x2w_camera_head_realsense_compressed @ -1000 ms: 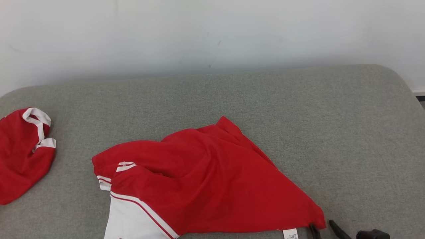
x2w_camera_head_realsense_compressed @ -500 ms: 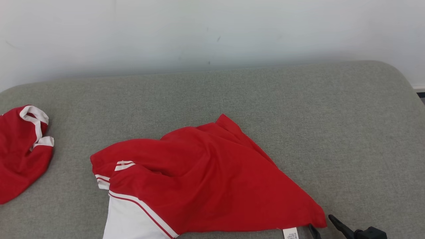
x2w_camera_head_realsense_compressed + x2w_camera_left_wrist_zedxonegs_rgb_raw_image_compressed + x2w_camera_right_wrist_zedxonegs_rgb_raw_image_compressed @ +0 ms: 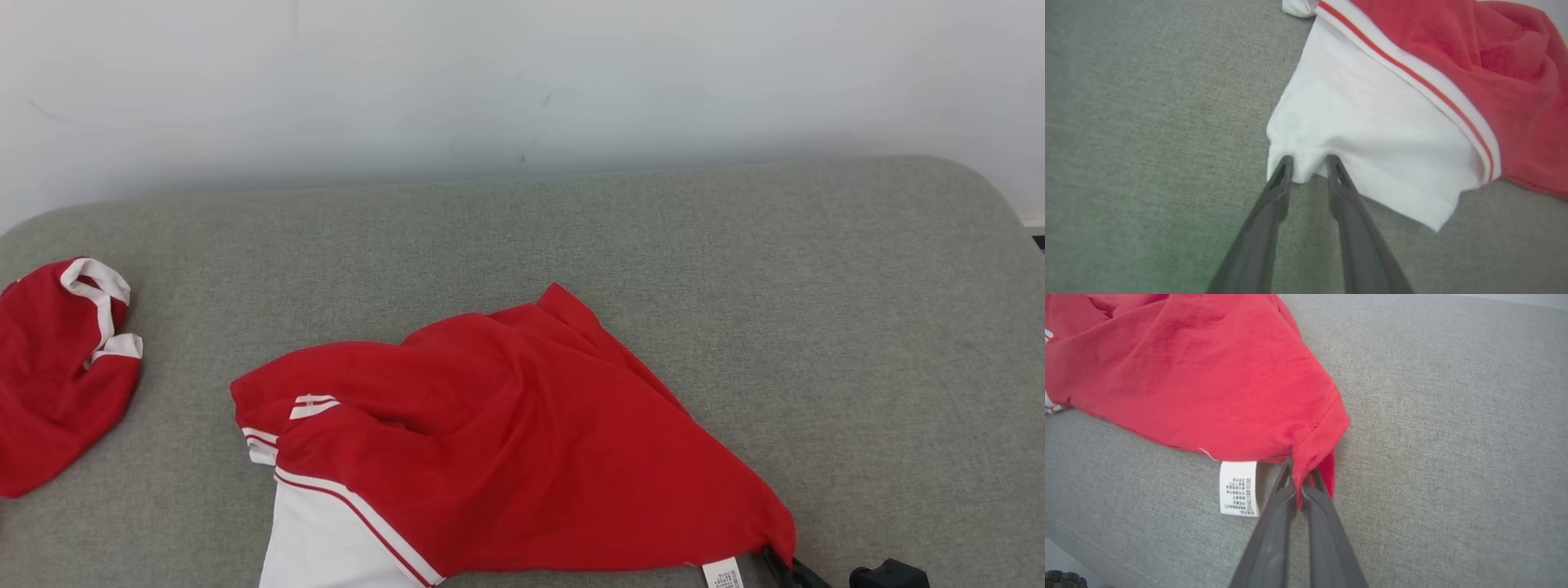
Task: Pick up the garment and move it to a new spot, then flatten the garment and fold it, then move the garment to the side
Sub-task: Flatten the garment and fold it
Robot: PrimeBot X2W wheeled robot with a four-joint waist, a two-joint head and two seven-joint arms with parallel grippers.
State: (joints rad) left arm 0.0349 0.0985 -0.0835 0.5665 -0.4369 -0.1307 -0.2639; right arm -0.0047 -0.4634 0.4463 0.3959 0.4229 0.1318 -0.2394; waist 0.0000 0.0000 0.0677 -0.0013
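Head view: garment [image 3: 506,457], white panel cut off by the bottom edge. Second red garment [image 3: 57,384], at the left edge of the grey cushion [image 3: 735,286], is clipped by the frame. Right claw [image 3: 788,567] is mostly cut off below. Care label [image 3: 1239,488]: print too small to read (right wrist view). Left claw [image 3: 1308,163]: whether it pinches the white hem, cannot tell.

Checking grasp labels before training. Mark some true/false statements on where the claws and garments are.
1. The right claw is shut on a corner of the red-and-white fabric garment. True.
2. The white printed care label sits between that claw's fingers. False: it lies beside them on the grey woven cushion.
3. The left claw has a finger either side of the white panel edge. True.
4. The smaller red garment with white trim lies on the first. False: it lies apart, at the left.
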